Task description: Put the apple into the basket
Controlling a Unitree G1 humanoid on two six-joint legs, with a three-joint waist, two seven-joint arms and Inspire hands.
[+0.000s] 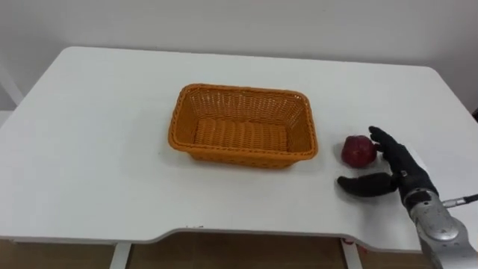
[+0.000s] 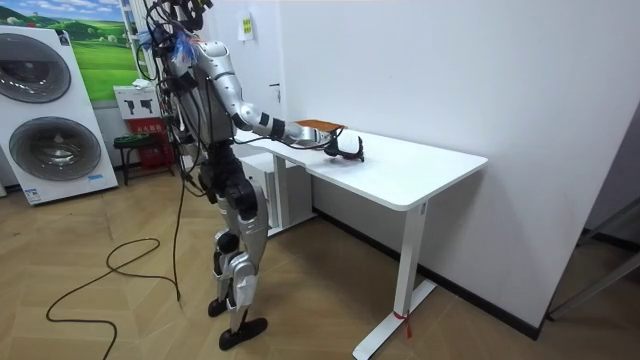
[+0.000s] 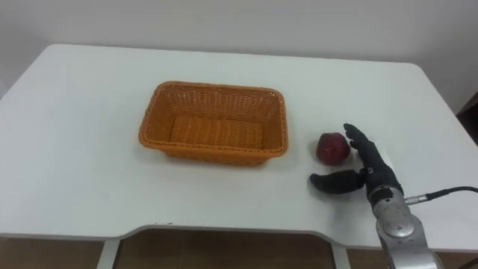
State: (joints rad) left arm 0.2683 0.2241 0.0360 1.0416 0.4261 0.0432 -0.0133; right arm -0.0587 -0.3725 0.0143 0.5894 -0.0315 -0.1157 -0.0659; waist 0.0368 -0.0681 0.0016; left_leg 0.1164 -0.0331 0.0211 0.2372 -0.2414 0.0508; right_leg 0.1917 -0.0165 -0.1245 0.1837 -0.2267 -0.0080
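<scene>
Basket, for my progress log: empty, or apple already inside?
Empty: the wicker basket shows a bare woven bottom; the red apple sits on the white table, beside the open right hand.

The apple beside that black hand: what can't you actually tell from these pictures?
- Eye views: whether the right hand touches the apple. Its open fingers lie along the fruit's edge and hide any gap.
- Room view: the apple itself, too small and behind the hand.
- Room view: the inside of the basket. Just a strip of rim shows, past the forearm.
</scene>
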